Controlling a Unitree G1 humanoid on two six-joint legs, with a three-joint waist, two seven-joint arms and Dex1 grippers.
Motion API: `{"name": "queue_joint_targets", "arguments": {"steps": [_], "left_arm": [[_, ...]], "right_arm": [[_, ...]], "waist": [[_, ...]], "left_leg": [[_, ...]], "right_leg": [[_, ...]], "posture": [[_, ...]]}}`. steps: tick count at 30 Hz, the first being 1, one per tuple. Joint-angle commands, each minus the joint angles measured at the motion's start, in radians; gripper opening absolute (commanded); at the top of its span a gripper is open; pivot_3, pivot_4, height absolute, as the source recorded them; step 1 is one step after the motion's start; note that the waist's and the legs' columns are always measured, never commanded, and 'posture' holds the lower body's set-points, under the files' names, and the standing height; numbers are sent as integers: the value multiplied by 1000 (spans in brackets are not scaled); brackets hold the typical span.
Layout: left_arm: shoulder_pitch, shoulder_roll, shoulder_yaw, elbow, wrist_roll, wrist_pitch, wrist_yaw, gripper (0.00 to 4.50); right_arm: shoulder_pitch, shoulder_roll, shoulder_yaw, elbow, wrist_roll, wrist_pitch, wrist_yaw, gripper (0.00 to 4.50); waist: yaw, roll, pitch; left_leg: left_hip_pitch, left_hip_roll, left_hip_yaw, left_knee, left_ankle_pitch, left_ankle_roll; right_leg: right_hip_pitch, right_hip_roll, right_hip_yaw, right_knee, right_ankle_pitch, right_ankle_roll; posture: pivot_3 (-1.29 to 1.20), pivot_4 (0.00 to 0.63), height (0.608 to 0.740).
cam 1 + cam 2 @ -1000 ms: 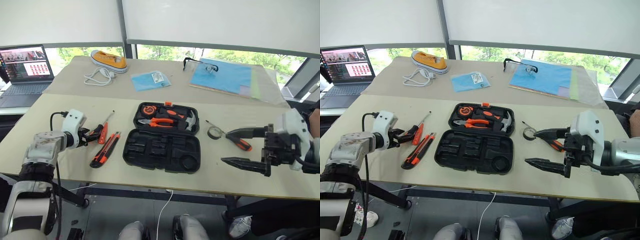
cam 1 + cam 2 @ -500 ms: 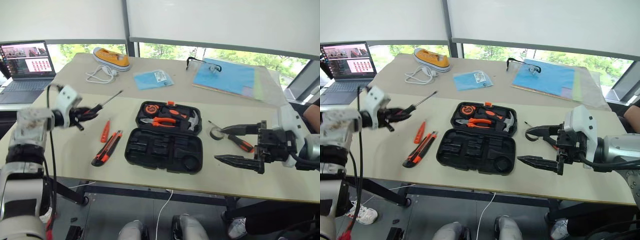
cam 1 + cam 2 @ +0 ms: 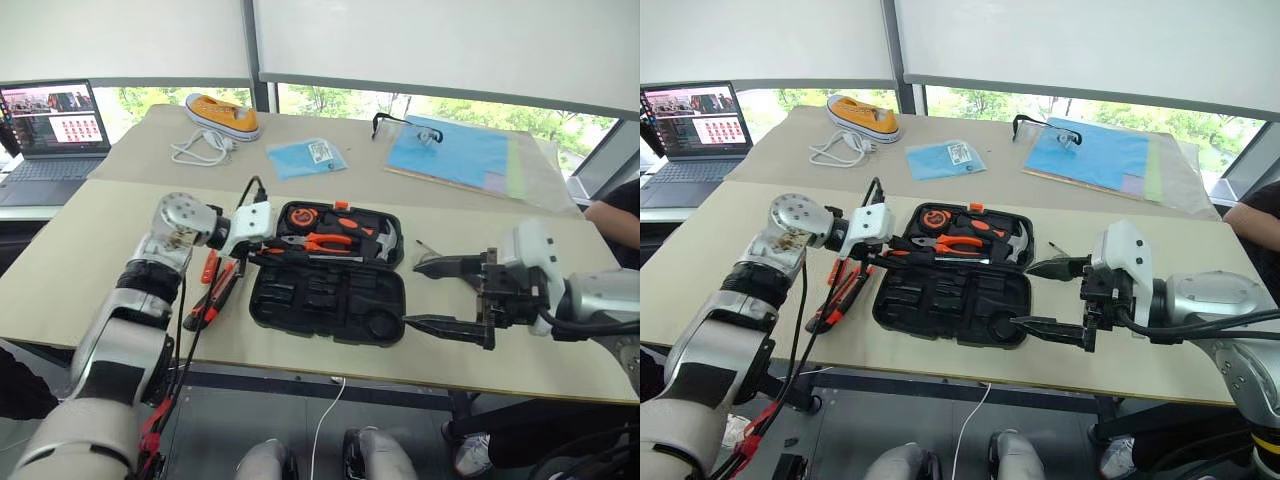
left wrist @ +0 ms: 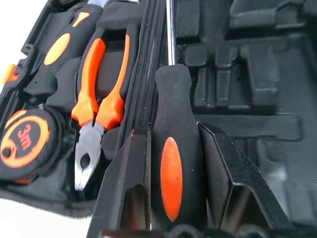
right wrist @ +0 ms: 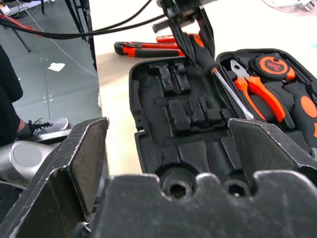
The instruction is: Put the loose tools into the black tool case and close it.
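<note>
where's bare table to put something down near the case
Free: the front strip of table before the black tool case, and the band behind it toward the blue packet. Crowded: left of the case, where the utility knife lies under the left claw holding a screwdriver.

A beige table carries an open tool case at center, a utility knife at nine o'clock, and a shoe at eleven.
</note>
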Motion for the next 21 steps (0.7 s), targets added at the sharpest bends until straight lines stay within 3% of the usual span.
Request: {"name": "queue_joint_targets", "arguments": {"steps": [1, 15, 17, 19, 21], "left_arm": [[-60, -40, 6, 66, 18, -55, 12, 946], [-87, -85, 5, 182, 95, -146, 23, 946], [-98, -87, 11, 184, 96, -138, 17, 1957], [-110, -89, 22, 176, 85, -110, 2, 2488], [-118, -91, 34, 164, 69, -77, -17, 2488]], "right_arm": [[10, 7, -24, -44, -4, -19, -21, 4500], [37, 9, -37, -70, -8, -21, -51, 4500], [38, 11, -31, -72, -12, -22, -54, 4500], [41, 12, -29, -76, -12, -23, -55, 4500], [47, 12, -31, -78, -11, -24, -54, 4500]], "waist": [[1, 0, 0], [0, 0, 0], [0, 0, 0], [0, 0, 0], [1, 0, 0]], "left_leg": [[0, 0, 0, 1, -1, 1], [-2, 5, 0, 3, -1, 2], [-2, 5, 0, 3, -1, 2], [-2, 5, 0, 3, -1, 3], [-2, 5, 0, 3, -1, 3]], "right_leg": [[0, 0, 0, 0, 0, 0], [0, 4, 0, -1, 0, 0], [0, 4, 0, -1, 0, 0], [0, 4, 0, -1, 0, 0], [0, 5, -1, -1, 0, 0]], "posture": [[0, 150, 718], [0, 150, 718], [0, 150, 718], [0, 150, 718], [0, 150, 718]]}}
